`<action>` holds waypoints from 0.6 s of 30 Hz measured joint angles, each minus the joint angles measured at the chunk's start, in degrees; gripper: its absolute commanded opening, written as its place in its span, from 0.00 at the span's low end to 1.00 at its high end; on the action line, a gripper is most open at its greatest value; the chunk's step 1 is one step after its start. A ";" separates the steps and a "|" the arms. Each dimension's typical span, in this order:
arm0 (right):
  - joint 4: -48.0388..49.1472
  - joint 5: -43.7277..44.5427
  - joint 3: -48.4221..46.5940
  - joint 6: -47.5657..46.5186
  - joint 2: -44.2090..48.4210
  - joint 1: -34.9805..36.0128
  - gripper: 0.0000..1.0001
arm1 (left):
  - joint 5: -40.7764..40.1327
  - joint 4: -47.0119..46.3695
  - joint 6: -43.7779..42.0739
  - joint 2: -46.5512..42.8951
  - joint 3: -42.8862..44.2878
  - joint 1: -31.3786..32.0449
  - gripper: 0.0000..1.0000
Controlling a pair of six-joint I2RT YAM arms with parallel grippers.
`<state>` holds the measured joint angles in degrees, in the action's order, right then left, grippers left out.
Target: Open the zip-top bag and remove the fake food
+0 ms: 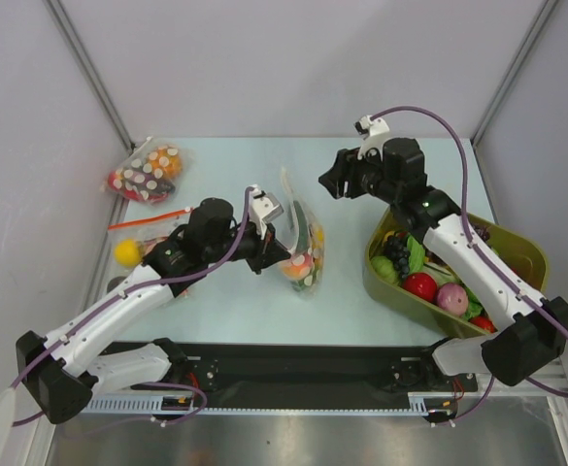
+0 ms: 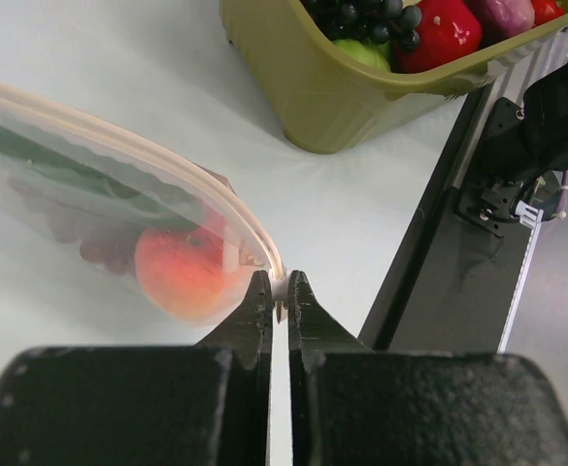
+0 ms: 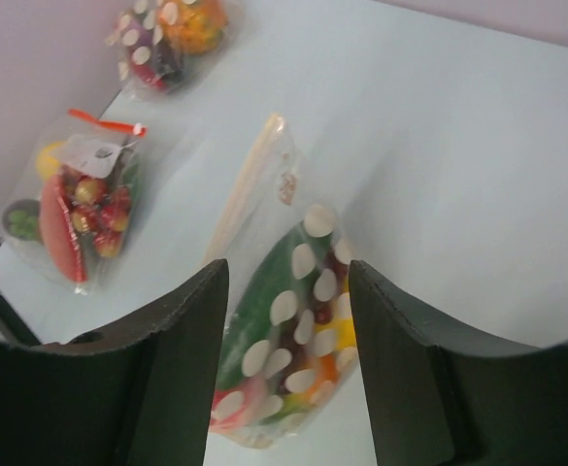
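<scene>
The zip-top bag (image 1: 304, 238) stands on edge in the middle of the table, clear with white dots (image 3: 293, 311). Inside it I see the fake food: a pink-orange peach (image 2: 182, 277), a green piece (image 3: 269, 282), dark purple and orange-yellow fruit. My left gripper (image 1: 276, 254) is shut on the bag's zipper edge at its corner (image 2: 280, 288). My right gripper (image 1: 328, 182) is open and empty, hovering above and behind the bag, apart from it; the bag shows between its fingers (image 3: 182, 330) in the right wrist view.
An olive-green bin (image 1: 528, 250) with fake fruit sits at the right (image 2: 293, 87). A dotted bag showing red and orange (image 1: 148, 173) lies far left. A clear bag with an orange-red strip (image 3: 80, 204) lies left, under my left arm.
</scene>
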<state>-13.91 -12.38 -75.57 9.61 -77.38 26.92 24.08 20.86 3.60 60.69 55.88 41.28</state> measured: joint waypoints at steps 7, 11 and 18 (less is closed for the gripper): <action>-1.88 -0.74 1.16 2.45 -0.24 5.49 0.56 | -0.50 -0.61 -0.02 0.09 0.00 0.61 0.00; -2.64 -2.16 1.22 2.62 -1.81 7.93 0.55 | -0.90 -0.59 -0.02 0.09 0.00 0.61 0.00; -4.76 -5.27 1.07 2.29 -3.78 10.25 0.53 | -1.42 -0.59 -0.09 0.09 0.00 0.76 0.00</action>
<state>-18.68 -17.65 -74.50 11.90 -81.17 37.17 22.65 20.27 3.51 60.77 55.88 42.04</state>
